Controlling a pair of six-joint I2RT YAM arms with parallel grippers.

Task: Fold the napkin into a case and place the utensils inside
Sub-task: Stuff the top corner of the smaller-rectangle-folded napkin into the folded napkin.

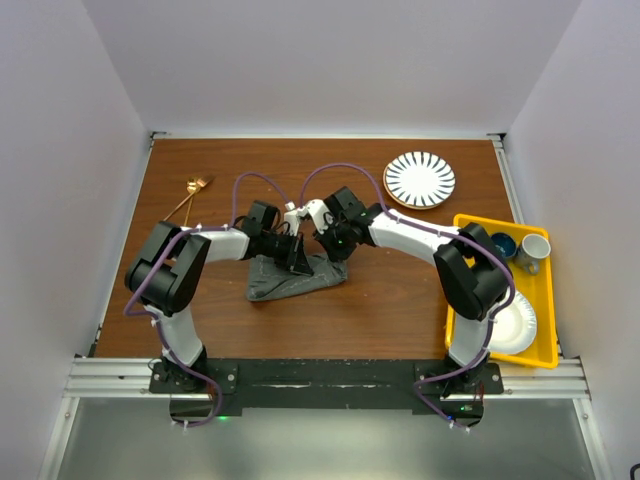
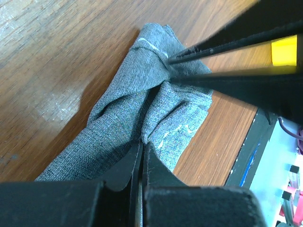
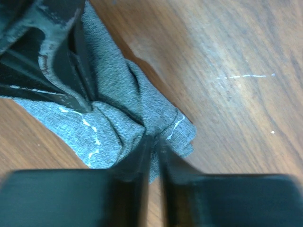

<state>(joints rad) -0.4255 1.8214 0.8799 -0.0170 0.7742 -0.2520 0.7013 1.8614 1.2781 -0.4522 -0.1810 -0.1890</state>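
The dark grey napkin (image 1: pixel 290 282) lies bunched and creased at the middle of the table, and no case is in view. My left gripper (image 2: pixel 142 143) is shut on a fold of the napkin (image 2: pixel 118 113). My right gripper (image 3: pixel 152 141) is pinched on the napkin's (image 3: pixel 118 109) hemmed corner a short way from the left one. In the top view the left gripper (image 1: pixel 299 256) and the right gripper (image 1: pixel 327 245) meet tip to tip over the cloth. The gold utensils (image 1: pixel 190 196) lie apart at the far left of the table.
A striped plate (image 1: pixel 420 179) sits at the far right. A yellow tray (image 1: pixel 545 300) at the right edge holds a white plate (image 1: pixel 515 322) and two cups (image 1: pixel 520 248). Bare wood surrounds the napkin.
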